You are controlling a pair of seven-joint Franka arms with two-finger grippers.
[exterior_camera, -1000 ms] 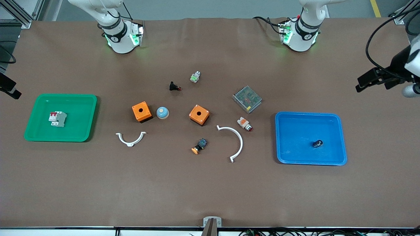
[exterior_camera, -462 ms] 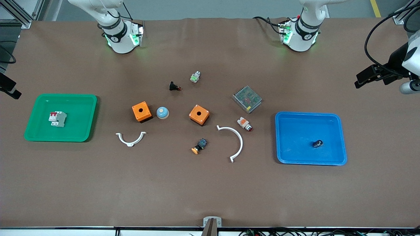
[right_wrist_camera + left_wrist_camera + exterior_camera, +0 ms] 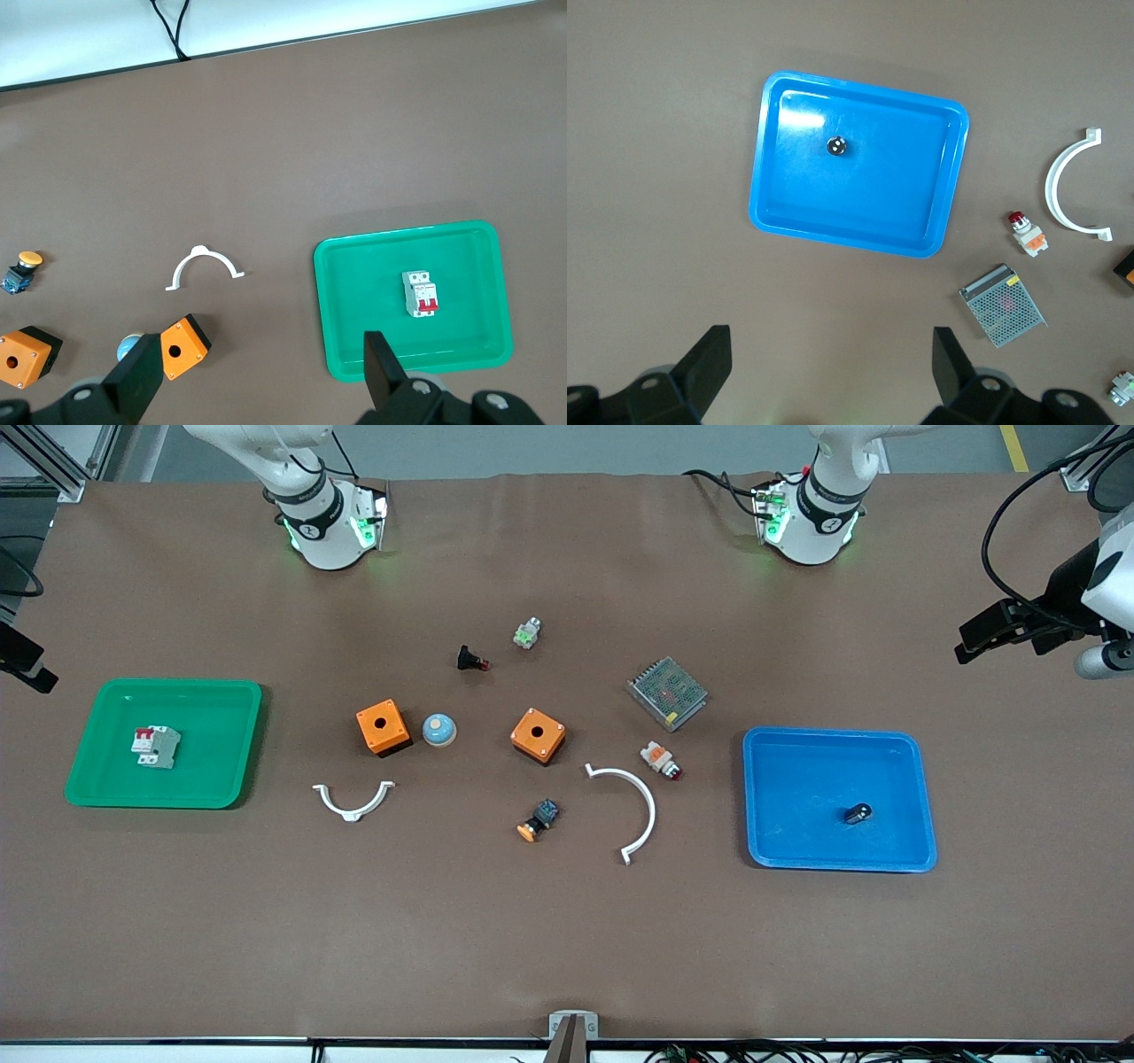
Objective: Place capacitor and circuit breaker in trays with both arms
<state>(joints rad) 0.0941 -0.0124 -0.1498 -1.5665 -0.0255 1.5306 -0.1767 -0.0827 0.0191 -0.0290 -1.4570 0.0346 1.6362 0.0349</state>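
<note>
Your left gripper (image 3: 828,376) hangs high over bare table at the left arm's end, its two fingers (image 3: 709,363) spread wide with nothing between them. In the left wrist view the capacitor (image 3: 836,146) sits well apart from those open jaws, in the upper middle of the frame, standing inside the blue tray (image 3: 766,190) with its pale top facing the camera. In the front view you find the same capacitor (image 3: 857,813) in the part of the blue tray (image 3: 833,734) nearer the camera.

Your right gripper (image 3: 259,381) is also up in the air, over the right arm's end of the table, jaws fully apart and empty. The circuit breaker (image 3: 420,294) lies flat in the green tray (image 3: 328,354), well clear of the fingers, its red toggles on one end. In the front view the circuit breaker (image 3: 156,746) rests near the middle of the green tray (image 3: 221,691).

Between the two trays the brown table cover (image 3: 567,939) carries loose parts: two orange boxes (image 3: 383,727) (image 3: 538,736), a blue dome button (image 3: 438,730) between them, two white curved clamps (image 3: 353,801) (image 3: 633,810), a meshed metal module (image 3: 667,693) and several small push buttons. Both arm bases stand along the top edge of the front view with green lights glowing. Cables run along the bottom edge.
</note>
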